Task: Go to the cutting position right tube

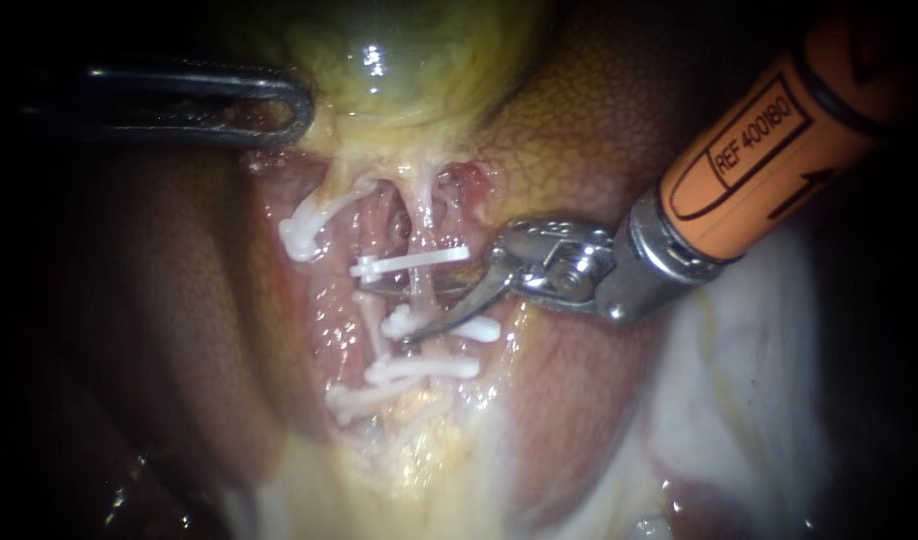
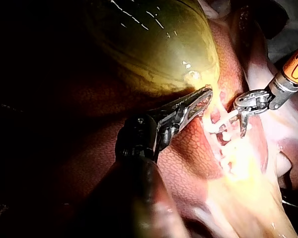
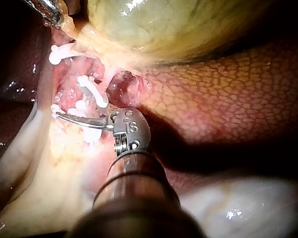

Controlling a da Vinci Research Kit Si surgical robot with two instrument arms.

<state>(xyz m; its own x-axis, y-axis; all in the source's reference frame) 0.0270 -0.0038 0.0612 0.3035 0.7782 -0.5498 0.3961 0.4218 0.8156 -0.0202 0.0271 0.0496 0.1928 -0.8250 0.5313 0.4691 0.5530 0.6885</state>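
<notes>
Much is hidden from me. In the endoscope view the shaft of my left instrument [image 1: 289, 105] goes into darkness, and I see only the looped dark metal jaw from above. The left wrist view shows more: its tool [image 2: 206, 93] is clenched on the yellowish tissue at the neck of the glossy green-yellow gallbladder [image 1: 399, 60]. The right wrist view cuts this instrument off at the edge.

My right instrument [image 1: 399, 310], with the orange shaft and silver wrist, has its tool released. The two thin metal jaws stand apart, one on each side of the thin pale right tube [image 1: 420, 210]. They lie between the upper white plastic clip [image 1: 409, 263] and the lower white clip [image 1: 439, 327] on that tube. I cannot tell if a jaw touches it. From the right wrist camera the jaws [image 3: 62, 117] overlap into one thin line, and the tube is hard to separate from the tissue.

The brown mottled liver [image 1: 579, 130] lies around the site. More white clips sit further down, partly buried.
</notes>
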